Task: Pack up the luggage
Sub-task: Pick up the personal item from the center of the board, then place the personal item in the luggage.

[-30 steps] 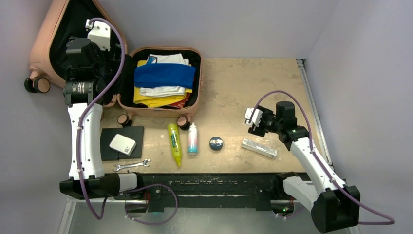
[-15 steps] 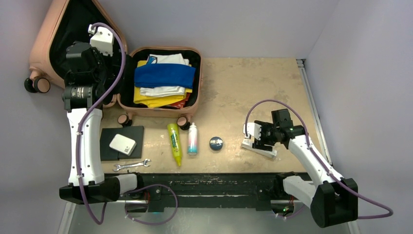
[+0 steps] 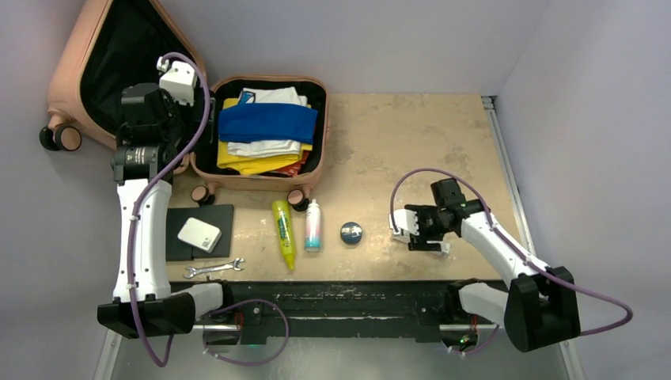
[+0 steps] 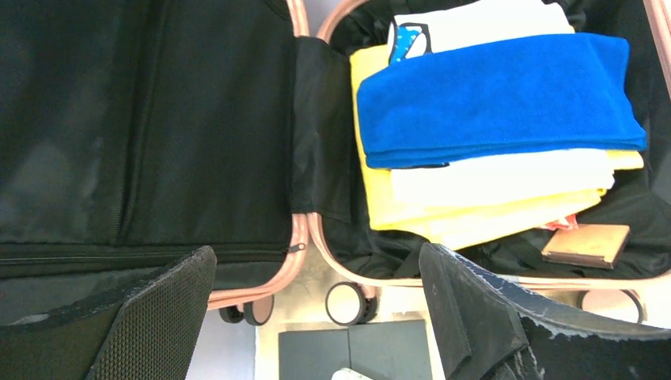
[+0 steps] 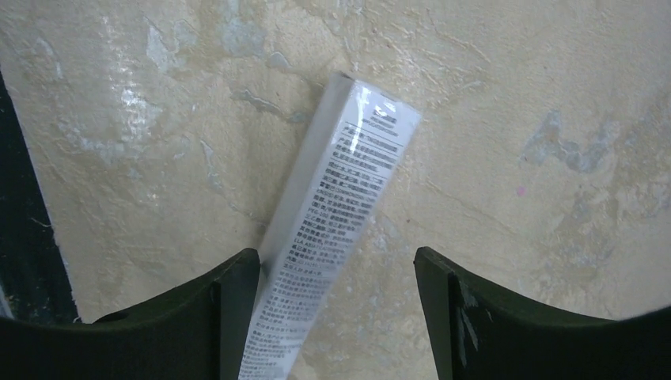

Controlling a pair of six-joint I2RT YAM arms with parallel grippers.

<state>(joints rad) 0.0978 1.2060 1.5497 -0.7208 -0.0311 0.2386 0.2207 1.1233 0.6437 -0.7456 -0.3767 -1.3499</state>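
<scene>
Along the lower edge of the top view, a silver open-ended wrench lies on the beige, scuffed counter. Just above it sits a flat black square pad carrying a small white rounded box. To their right lie a yellow-green squeeze tube, a white bottle with a pink-and-blue label and a round dark-blue tin, all apart from one another.

At lower right, the right claw is spread low over a long white cardboard box with small black print. From above, the arm hides most of this box. In the wrist view its near end runs off the bottom of the frame beside one finger, and whether they touch cannot be told. The print is too small to read.

In the upper left of the top view stands the luggage, a salmon-pink hard-shell suitcase lying open, with black lining and pink-and-black wheels. Its raised lid is cut off by the frame corner. The left arm covers part of the hinge. The left claw hangs spread wide above the hinge, gripping nothing. The right-hand half holds folded yellow and white clothes under a blue towel, with a flat tan object half tucked beside them.
</scene>
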